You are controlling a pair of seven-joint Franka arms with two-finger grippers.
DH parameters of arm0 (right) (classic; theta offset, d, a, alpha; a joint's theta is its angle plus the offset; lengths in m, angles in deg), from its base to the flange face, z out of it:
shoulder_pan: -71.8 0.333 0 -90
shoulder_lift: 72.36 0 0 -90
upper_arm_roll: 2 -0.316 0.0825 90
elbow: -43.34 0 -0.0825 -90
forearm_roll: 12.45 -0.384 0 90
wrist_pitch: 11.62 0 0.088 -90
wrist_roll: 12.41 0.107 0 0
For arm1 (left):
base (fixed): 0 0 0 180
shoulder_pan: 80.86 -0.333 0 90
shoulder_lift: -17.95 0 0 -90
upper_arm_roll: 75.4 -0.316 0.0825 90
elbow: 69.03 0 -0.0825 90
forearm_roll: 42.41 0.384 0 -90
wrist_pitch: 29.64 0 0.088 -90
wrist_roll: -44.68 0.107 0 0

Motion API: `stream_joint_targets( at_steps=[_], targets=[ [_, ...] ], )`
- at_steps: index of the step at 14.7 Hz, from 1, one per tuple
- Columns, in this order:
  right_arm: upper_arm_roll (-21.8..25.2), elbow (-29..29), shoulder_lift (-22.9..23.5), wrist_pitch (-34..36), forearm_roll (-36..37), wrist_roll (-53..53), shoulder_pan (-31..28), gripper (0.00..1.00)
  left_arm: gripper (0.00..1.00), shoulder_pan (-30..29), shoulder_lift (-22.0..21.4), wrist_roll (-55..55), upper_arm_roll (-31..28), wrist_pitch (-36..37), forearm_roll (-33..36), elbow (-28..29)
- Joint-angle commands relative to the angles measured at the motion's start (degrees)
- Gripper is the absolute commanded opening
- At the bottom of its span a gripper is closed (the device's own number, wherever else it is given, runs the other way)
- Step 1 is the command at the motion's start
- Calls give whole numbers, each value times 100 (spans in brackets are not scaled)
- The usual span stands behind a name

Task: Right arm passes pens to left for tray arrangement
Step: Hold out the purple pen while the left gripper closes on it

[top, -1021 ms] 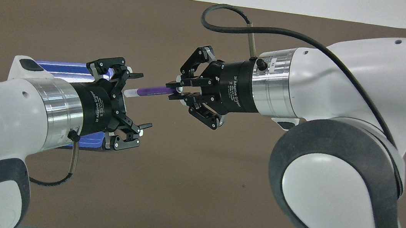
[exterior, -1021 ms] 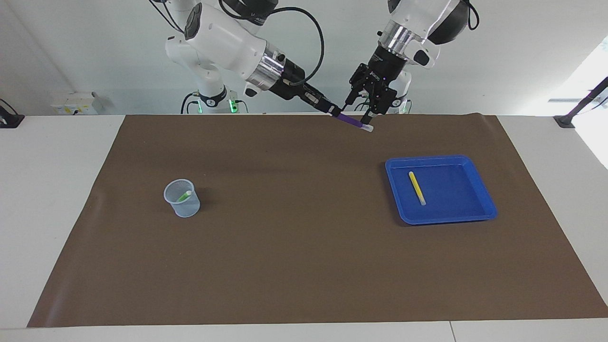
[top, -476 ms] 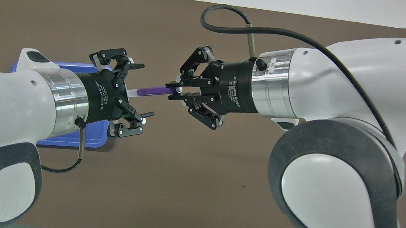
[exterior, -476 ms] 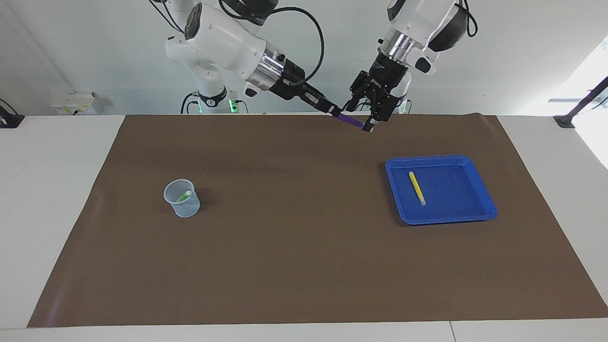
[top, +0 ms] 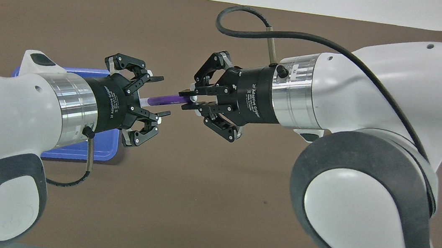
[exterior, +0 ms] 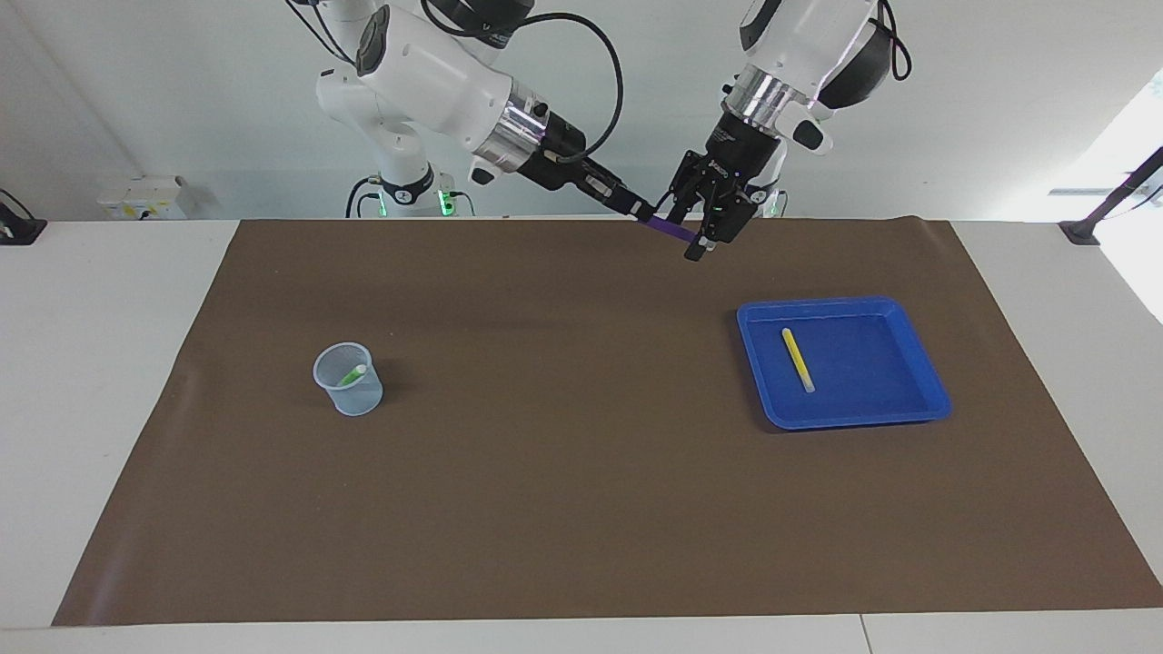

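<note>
My right gripper [top: 184, 100] is shut on the purple pen [top: 165, 99] and holds it slanted in the air over the middle of the mat, whitish end lower. It also shows in the facing view [exterior: 647, 216], as does the pen [exterior: 670, 230]. My left gripper [top: 161, 95] is open, with its fingers on either side of the pen's whitish end; in the facing view [exterior: 700, 241] it meets the pen's tip. The yellow pen [exterior: 798, 360] lies in the blue tray [exterior: 909, 400]. The green pen [exterior: 352, 373] stands in the mesh cup [exterior: 348, 391].
A brown mat [exterior: 563, 472] covers the table. The tray sits toward the left arm's end and is partly hidden under the left arm in the overhead view [top: 95, 154]. The cup stands toward the right arm's end.
My left gripper has moved over the purple pen's whitish end and its fingers have drawn closer together around it. The right gripper has held the pen still.
</note>
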Motion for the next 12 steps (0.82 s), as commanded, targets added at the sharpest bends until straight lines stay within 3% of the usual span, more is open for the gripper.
stream_joint_targets(
  at_steps=[1,4,6,7,12],
  targets=[
    [-31,14,10,-78,-75,56,-5,0,60,0,-49,14,-14,19,96,-22],
    [-31,14,10,-17,-57,56,-5,0,43,-9,-66,5,-14,63,96,-30],
    [-31,14,10,-17,-57,56,-5,0,20,-9,-75,-4,-14,63,96,-30],
    [-31,14,10,-25,-57,56,-5,0,2,-18,-66,-4,-14,63,105,-30],
    [-31,14,10,-17,-57,56,-5,0,0,-53,-66,-4,-23,55,114,-118]
  ],
)
